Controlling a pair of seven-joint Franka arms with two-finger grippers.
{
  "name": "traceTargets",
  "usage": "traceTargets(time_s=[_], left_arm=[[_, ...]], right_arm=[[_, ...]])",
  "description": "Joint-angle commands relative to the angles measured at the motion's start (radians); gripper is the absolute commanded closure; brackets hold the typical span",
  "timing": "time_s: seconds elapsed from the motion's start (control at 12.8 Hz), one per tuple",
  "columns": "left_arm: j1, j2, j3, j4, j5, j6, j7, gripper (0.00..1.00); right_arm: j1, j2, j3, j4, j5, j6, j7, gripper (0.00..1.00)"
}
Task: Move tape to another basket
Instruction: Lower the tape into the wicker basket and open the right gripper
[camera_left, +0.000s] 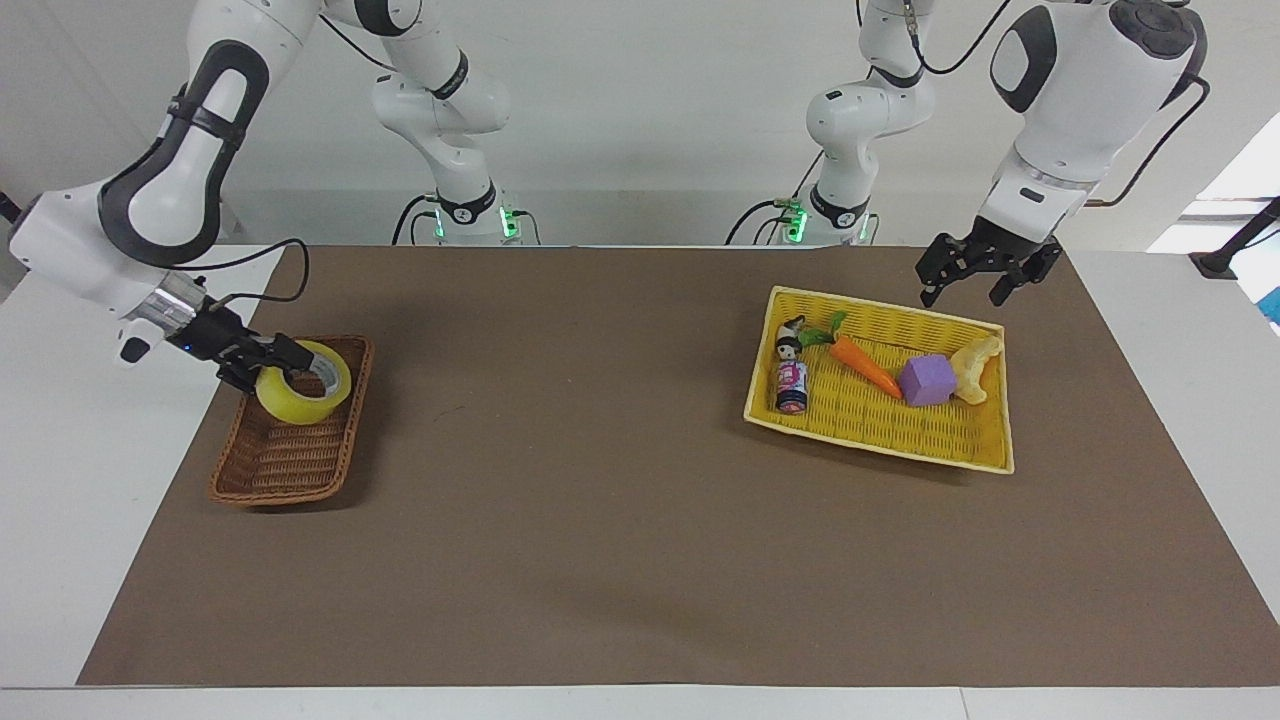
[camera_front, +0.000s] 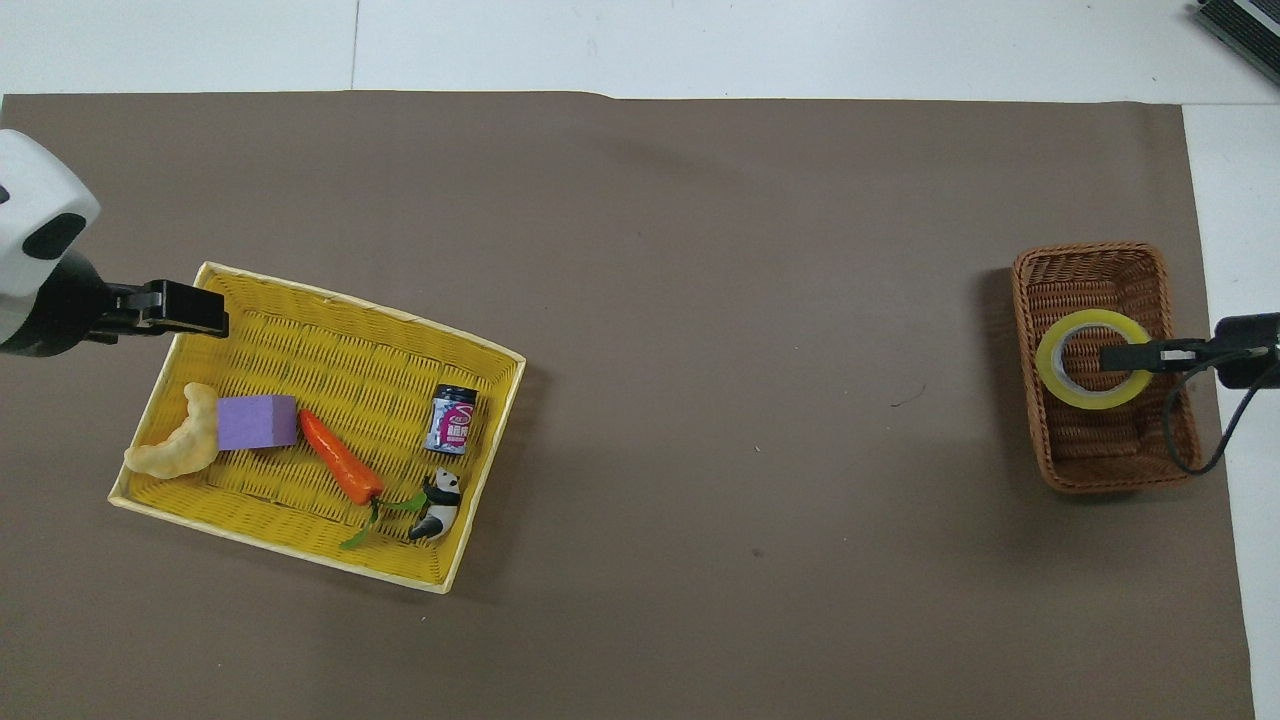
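The yellow tape roll (camera_left: 296, 402) is in my right gripper (camera_left: 272, 362), which is shut on the roll's wall, one finger inside the ring. The roll hangs tilted, low inside the brown wicker basket (camera_left: 280, 462), near the basket's middle. I cannot tell whether it touches the basket's floor. In the overhead view the tape (camera_front: 1085, 399) and the right gripper (camera_front: 1125, 355) are over the middle of the basket (camera_front: 1100, 462). My left gripper (camera_left: 978, 286) is open and empty, in the air over the yellow tray's edge farther from the robots; it also shows in the overhead view (camera_front: 195, 309).
A flat yellow woven tray (camera_left: 900, 440) lies toward the left arm's end of the table. It holds a carrot (camera_left: 862, 364), a purple cube (camera_left: 927, 381), a small can (camera_left: 791, 384), a panda figure (camera_front: 440, 500) and a pale curved pastry (camera_left: 978, 366). A brown mat (camera_left: 600, 480) covers the table.
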Motion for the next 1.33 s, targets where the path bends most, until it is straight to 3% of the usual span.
traceTargets(time_s=[0.0,0.08,0.16,0.23,0.62,0.94,1.09,1.25], left_arm=[[-0.093,0.034,0.094,0.048,0.028,-0.039,0.011,0.00],[-0.112,0.026,0.111,0.040,0.028,-0.045,0.011,0.00],[-0.132,0.021,0.130,0.033,0.027,-0.049,0.011,0.00],[-0.159,0.020,0.162,0.030,0.027,-0.052,0.013,0.00],[-0.361,-0.003,0.353,0.005,0.027,-0.091,0.015,0.00],[-0.380,-0.008,0.381,0.037,0.036,-0.097,0.011,0.00],[-0.374,-0.022,0.381,0.036,0.041,-0.106,0.010,0.00],[-0.380,-0.029,0.375,0.030,0.044,-0.111,0.025,0.00]], right_arm=[[-0.010,0.017,-0.012,0.007,0.042,-0.003,-0.057,1.00],[-0.010,0.022,-0.012,0.007,0.042,-0.003,-0.058,1.00],[-0.010,0.022,-0.012,0.007,0.042,-0.004,-0.064,0.69],[-0.012,0.024,-0.012,0.013,0.042,-0.009,-0.066,0.01],[-0.015,0.024,-0.013,0.070,0.080,-0.011,-0.058,0.00],[0.006,0.008,-0.012,0.186,0.057,-0.005,0.113,0.00],[0.031,0.005,-0.012,0.257,-0.017,-0.001,0.217,0.00],[0.072,0.002,-0.003,0.321,-0.190,0.038,0.343,0.00]])
